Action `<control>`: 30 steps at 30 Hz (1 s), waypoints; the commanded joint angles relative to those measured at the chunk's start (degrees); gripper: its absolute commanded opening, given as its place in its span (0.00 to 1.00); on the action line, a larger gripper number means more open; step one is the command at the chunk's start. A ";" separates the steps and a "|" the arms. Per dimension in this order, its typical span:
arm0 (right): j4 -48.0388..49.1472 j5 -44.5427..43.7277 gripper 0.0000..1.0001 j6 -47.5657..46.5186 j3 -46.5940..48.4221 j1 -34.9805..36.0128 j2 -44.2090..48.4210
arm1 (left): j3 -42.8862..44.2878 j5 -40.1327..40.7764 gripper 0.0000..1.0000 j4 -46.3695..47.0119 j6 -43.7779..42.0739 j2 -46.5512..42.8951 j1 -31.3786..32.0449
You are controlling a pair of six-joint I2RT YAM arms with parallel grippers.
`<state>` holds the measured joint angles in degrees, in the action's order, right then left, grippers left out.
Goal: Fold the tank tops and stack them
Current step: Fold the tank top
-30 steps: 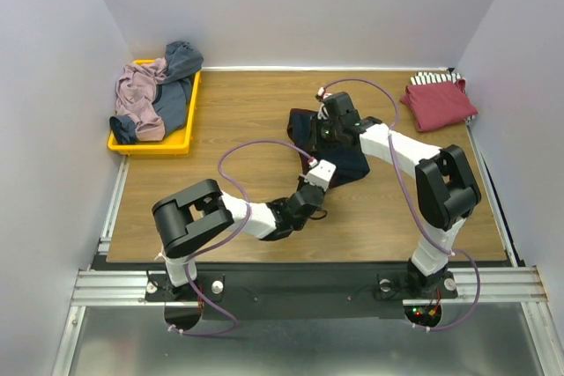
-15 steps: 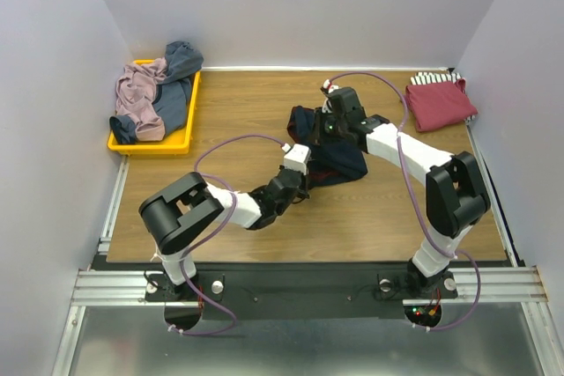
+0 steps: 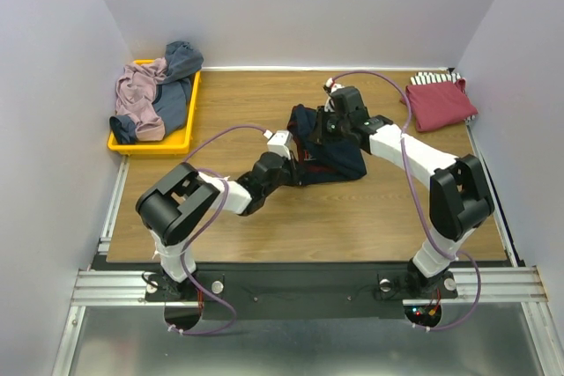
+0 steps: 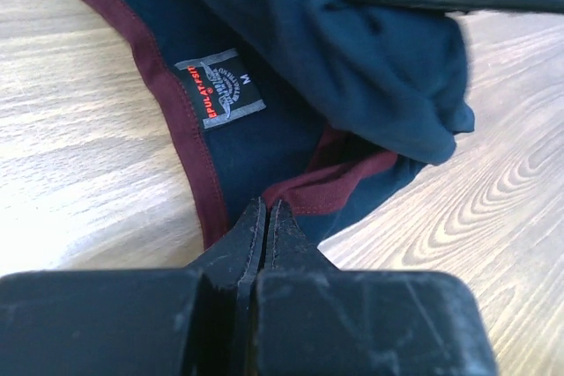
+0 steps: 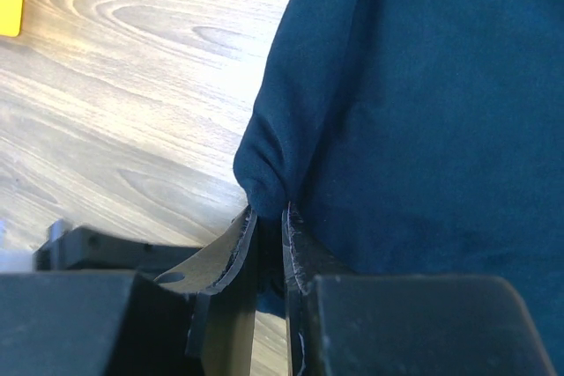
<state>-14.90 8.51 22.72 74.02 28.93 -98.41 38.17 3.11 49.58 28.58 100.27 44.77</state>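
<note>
The navy jersey (image 3: 339,158) with maroon trim (image 4: 181,112) lies bunched mid-table, its neck label (image 4: 220,92) showing in the left wrist view. My left gripper (image 3: 289,163) (image 4: 266,207) is shut on the jersey's maroon-trimmed edge at its near-left side. My right gripper (image 3: 328,129) (image 5: 269,213) is shut on a fold of the navy cloth (image 5: 423,103) at the far side, lifted off the wood. A dark red tank top (image 3: 438,103) lies folded on a striped one (image 3: 430,79) at the back right. Mauve (image 3: 139,99) and grey-blue (image 3: 181,72) tops fill the tray.
The yellow plastic tray (image 3: 150,144) stands at the back left near the wall. Both arms cross the middle of the wooden table (image 3: 264,226). White walls close in the left, back and right sides.
My left gripper has moved toward the back and to the left, drawing the jersey's near edge with it. The jersey has opened out more at its near-left side. The right gripper has barely shifted.
</note>
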 commanded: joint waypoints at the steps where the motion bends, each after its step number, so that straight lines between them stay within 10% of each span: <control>1: 3.03 -0.78 0.00 0.04 -0.37 -0.36 3.58 | 2.43 -6.01 0.00 1.92 2.71 2.29 -1.88; 30: 20.42 6.07 0.06 8.39 -14.42 -0.45 2.35 | 5.86 -19.20 0.00 -4.40 21.95 8.28 -12.34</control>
<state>-3.57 11.94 27.59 61.60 28.84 -96.03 43.68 -16.38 47.48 47.00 109.12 33.56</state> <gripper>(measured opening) 0.183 0.033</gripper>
